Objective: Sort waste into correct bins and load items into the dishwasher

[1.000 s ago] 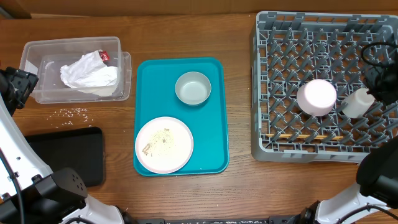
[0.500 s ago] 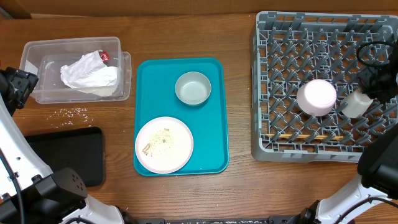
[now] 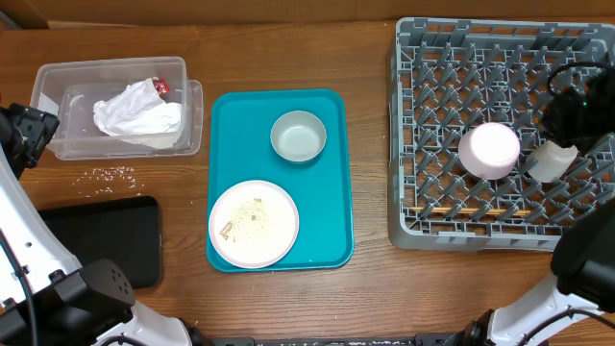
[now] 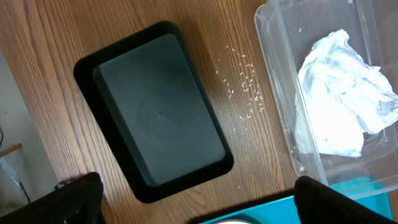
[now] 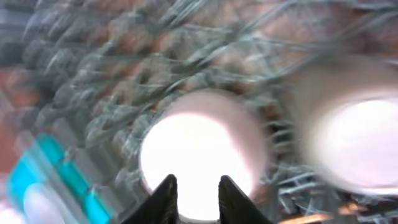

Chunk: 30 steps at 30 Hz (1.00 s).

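Note:
The crumpled white napkin with a red scrap lies in the clear tub. Rice grains lie on the table between the tub and the black tray. The plate, with crumbs on it, and the grey-green bowl sit on the teal tray. The grey rack holds the upturned white bowl, the white cup and the chopsticks. My right gripper hovers over the rack by the bowl, narrow and empty. My left gripper is open above the black tray.
The left wrist view shows the rice grains, the tub with the napkin, and the teal tray's edge at the bottom. The right wrist view is blurred. My left arm stands at the table's left edge.
My right gripper has moved a little up and left over the rack, away from the cup, which stays put. The left arm has not moved.

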Each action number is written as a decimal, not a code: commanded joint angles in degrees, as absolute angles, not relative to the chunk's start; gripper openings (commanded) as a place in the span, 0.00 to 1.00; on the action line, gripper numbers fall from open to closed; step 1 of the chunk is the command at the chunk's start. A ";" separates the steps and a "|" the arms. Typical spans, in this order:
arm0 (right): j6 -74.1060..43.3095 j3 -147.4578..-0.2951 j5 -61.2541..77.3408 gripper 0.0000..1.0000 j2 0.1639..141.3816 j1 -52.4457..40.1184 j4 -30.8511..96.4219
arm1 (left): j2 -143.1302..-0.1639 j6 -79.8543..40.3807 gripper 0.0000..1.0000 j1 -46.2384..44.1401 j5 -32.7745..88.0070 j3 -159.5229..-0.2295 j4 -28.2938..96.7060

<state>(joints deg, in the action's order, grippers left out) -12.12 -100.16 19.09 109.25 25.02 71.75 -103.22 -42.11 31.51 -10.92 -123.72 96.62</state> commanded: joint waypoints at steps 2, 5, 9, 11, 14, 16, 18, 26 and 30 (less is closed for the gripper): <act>-1.83 -101.84 27.42 0.40 106.15 16.99 72.36 | -103.77 -43.31 1.00 31.48 -10.90 -123.72 96.64; -2.00 -100.77 23.29 0.51 106.39 10.00 71.16 | -103.77 -43.31 1.00 31.48 -10.90 -123.72 96.64; -8.93 -98.30 16.25 0.59 106.52 1.48 67.44 | -103.77 -43.31 1.00 31.48 -10.90 -123.72 96.64; -12.05 -96.73 12.21 0.61 106.54 -2.66 65.32 | -103.77 -43.31 1.00 31.48 -10.90 -123.72 96.64; -14.44 -94.32 8.47 0.61 106.54 -8.34 62.59 | -103.77 -43.31 1.00 31.48 -10.90 -123.72 96.64; -15.33 -93.19 7.14 0.61 106.54 -10.79 61.91 | -103.77 -43.31 1.00 31.48 -10.90 -123.72 96.66; -15.81 -92.03 6.52 0.61 106.54 -12.78 61.49 | -103.77 -43.31 1.00 31.48 -10.90 -123.72 96.64; -20.67 -84.88 -1.63 0.60 106.54 -15.05 60.49 | -103.77 -43.31 1.00 31.48 -10.90 -123.72 96.64; -20.64 -83.29 0.21 0.44 106.54 -15.05 61.52 | -103.77 -43.31 1.00 31.48 -10.90 -123.72 96.64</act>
